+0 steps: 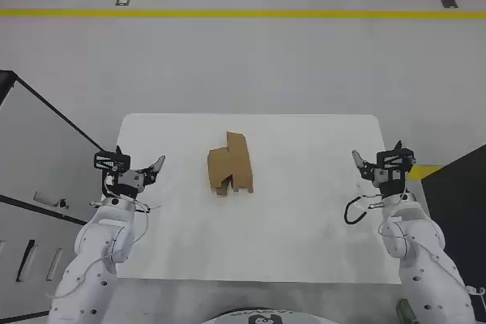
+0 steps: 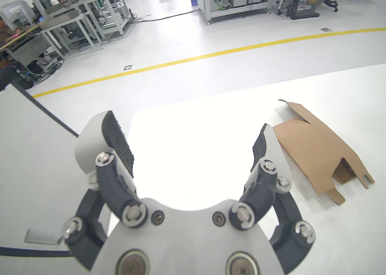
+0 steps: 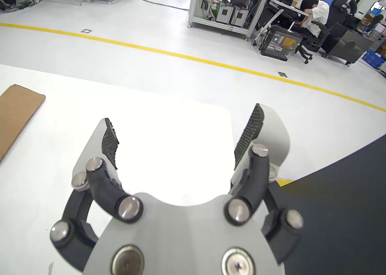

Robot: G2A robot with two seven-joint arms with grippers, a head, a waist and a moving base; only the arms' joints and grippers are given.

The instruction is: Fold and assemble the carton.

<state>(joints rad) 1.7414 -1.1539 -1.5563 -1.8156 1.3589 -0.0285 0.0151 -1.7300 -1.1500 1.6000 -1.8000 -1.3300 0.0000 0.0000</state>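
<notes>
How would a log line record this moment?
carton: unassembled, mid-table, untouched | left fingers: open, empty, at one table edge | right fingers: open, empty, at opposite edge | folding: not begun

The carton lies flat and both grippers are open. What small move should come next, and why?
Probably bring the left gripper toward the nearest edge of the carton. The carton lies flattened and untouched in the middle of the table. Both the left gripper and the right gripper are open and empty at opposite table sides, and the left looks nearer.
</notes>
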